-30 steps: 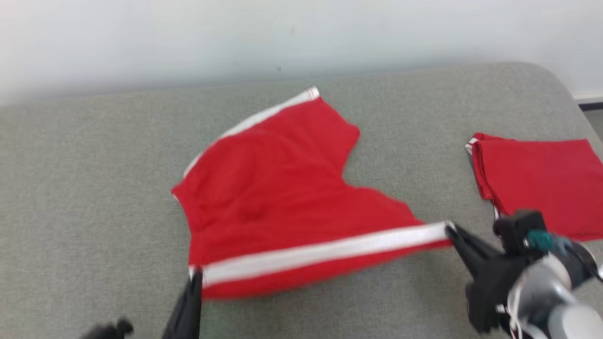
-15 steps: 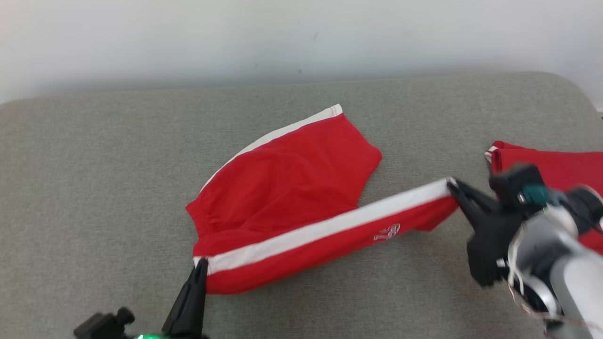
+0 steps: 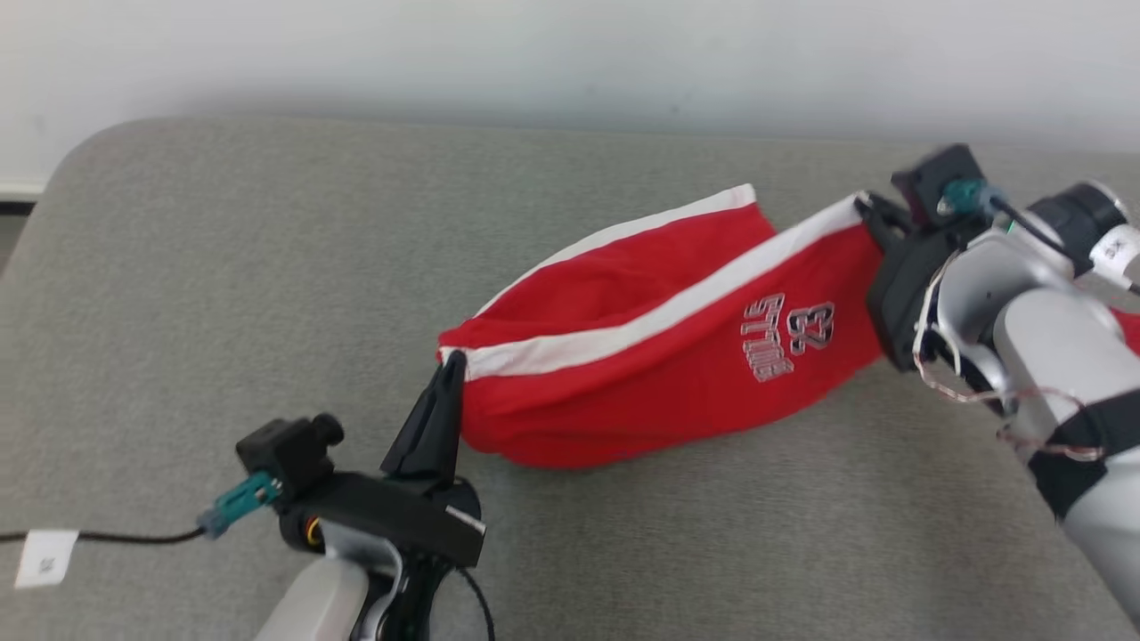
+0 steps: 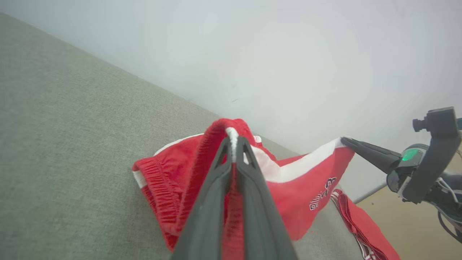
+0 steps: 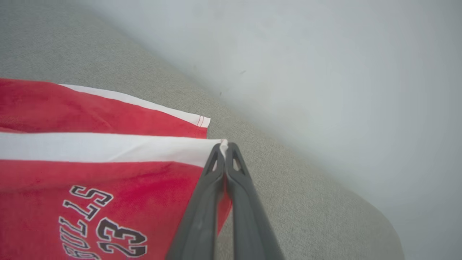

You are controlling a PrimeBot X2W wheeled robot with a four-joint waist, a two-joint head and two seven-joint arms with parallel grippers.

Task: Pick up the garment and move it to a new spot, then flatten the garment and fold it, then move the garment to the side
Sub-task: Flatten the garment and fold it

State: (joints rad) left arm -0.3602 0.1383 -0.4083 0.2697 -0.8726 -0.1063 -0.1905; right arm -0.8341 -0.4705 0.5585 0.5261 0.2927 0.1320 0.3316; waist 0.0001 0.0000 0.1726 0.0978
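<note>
Grey surface [image 3: 223, 294] lay beneath the shorts [image 3: 623, 392] | left pincer [image 3: 454, 358] clamped their waistband end, right pincer [image 3: 864, 205] their striped hem corner | fold likely needed stripe taut, edges matched.

Grey padded surface [image 3: 223, 267]; red shorts [image 3: 623, 401] partly resting; second red garment [image 4: 361, 227], apparently folded.

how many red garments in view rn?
2. The red shorts are held at opposite ends by the left gripper and right gripper. A second red garment lies on the grey surface beyond the right gripper, partly hidden.
</note>
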